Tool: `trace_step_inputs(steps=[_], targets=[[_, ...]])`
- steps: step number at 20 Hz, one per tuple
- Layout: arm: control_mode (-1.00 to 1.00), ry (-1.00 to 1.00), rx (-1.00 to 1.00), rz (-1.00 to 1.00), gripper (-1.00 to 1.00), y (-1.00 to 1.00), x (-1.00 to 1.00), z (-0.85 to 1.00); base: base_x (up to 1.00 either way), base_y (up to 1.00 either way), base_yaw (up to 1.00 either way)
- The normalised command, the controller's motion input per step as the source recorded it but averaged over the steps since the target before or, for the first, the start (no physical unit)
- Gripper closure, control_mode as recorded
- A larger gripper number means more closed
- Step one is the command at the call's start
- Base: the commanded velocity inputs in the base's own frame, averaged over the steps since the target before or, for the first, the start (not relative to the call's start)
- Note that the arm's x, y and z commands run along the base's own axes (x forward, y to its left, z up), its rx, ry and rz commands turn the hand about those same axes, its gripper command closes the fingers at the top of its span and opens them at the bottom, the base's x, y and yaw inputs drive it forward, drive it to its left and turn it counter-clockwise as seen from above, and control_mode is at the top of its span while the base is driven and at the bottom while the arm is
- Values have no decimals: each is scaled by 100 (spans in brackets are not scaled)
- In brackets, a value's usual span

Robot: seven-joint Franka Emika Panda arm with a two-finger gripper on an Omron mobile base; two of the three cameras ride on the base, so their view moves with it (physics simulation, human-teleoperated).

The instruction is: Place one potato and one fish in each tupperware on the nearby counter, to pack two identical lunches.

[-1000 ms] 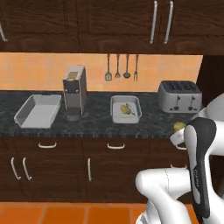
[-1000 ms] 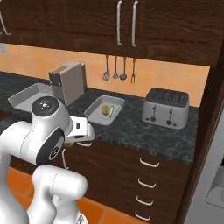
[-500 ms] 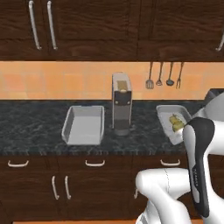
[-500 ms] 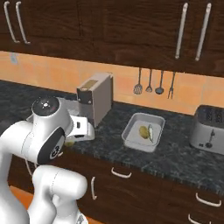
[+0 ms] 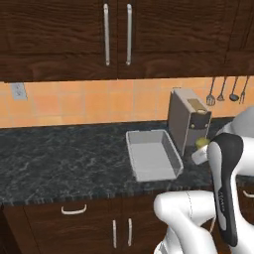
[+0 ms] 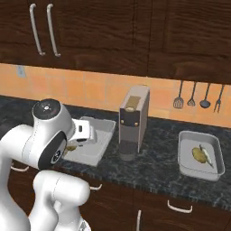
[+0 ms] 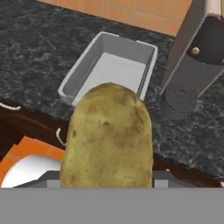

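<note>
A big yellow-brown potato [image 7: 107, 140] fills the lower hand view, and my gripper [image 7: 107, 177] is shut on it, its fingertips hidden behind it. Beyond it lies an empty grey tupperware [image 7: 109, 65] on the black counter [image 7: 39, 48]. From the left base camera the gripper [image 5: 201, 151] hangs with the potato [image 5: 202, 143] just right of that tupperware [image 5: 154, 158]. The right base view has the gripper [image 6: 72, 146] with the potato [image 6: 71, 148] at the near left edge of the empty tupperware [image 6: 101, 133]. A second tupperware [image 6: 198, 135] further right holds a potato [image 6: 197, 154] and a fish [image 6: 206, 153].
A tall grey coffee machine [image 5: 188, 119] [image 6: 133, 122] [image 7: 197, 52] stands right of the empty tray, between the two trays. Utensils [image 6: 198, 97] hang on the orange tiled wall. Dark cabinets [image 5: 116, 34] hang above, and drawers with silver handles [image 5: 74, 211] run below the counter [image 5: 59, 154].
Both base views have shifted left along the counter, so the trays and coffee machine slide right in the pictures and the toaster has left them. The potato stays in the gripper.
</note>
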Motion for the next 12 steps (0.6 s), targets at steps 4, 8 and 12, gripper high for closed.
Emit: trace_step_inputs(steps=[4, 8, 12], targets=[[100, 0, 0, 0, 100, 0, 0, 0, 64, 91, -36], [-100, 5, -5, -12, 100, 5, 49, -36, 14, 18, -9], [-100, 20, 0, -5, 100, -45, 78, -56, 0, 0, 0]])
